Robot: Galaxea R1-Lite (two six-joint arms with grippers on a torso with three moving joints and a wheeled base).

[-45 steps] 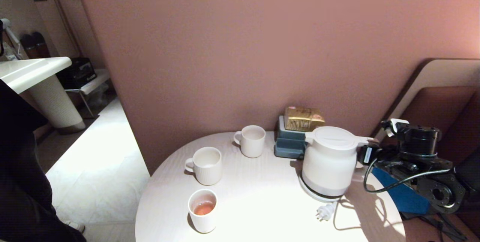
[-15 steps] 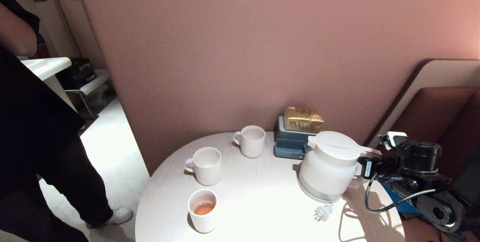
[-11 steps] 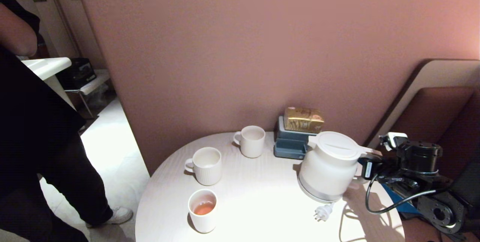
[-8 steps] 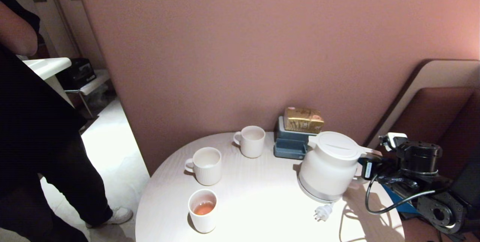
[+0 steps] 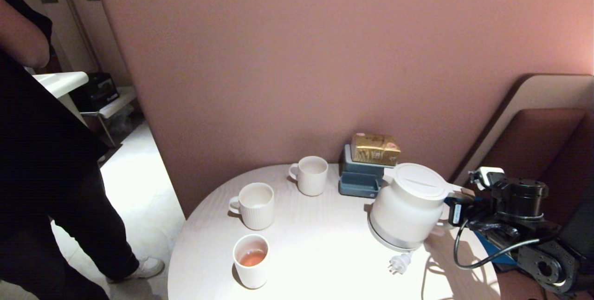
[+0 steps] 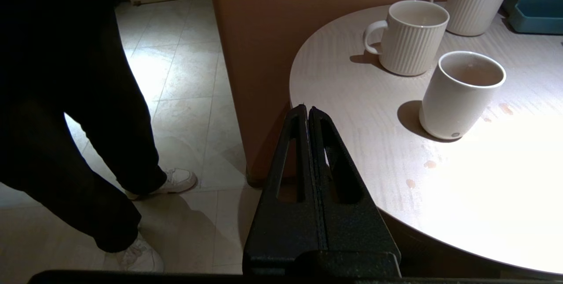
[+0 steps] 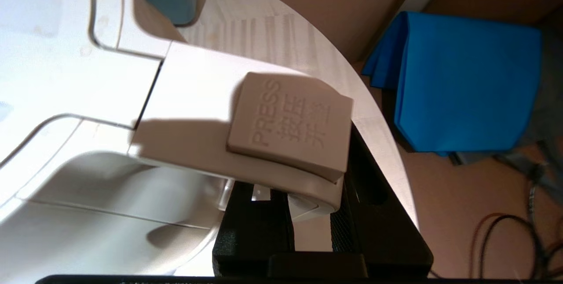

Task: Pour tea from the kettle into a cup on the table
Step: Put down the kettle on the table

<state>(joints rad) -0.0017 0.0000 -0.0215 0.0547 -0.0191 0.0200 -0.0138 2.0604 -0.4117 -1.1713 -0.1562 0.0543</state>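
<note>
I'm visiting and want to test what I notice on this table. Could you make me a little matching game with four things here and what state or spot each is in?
Things:
1. kettle
2. nearest cup
3. gold packet
4. left gripper

States or places:
a. holds a little reddish-brown tea
b. jaws pressed together, off the table's edge
c. lying on the blue box by the wall
d. tilted, handle held by the right gripper

Pairs: 1-d, 2-a, 3-c, 4-b
</note>
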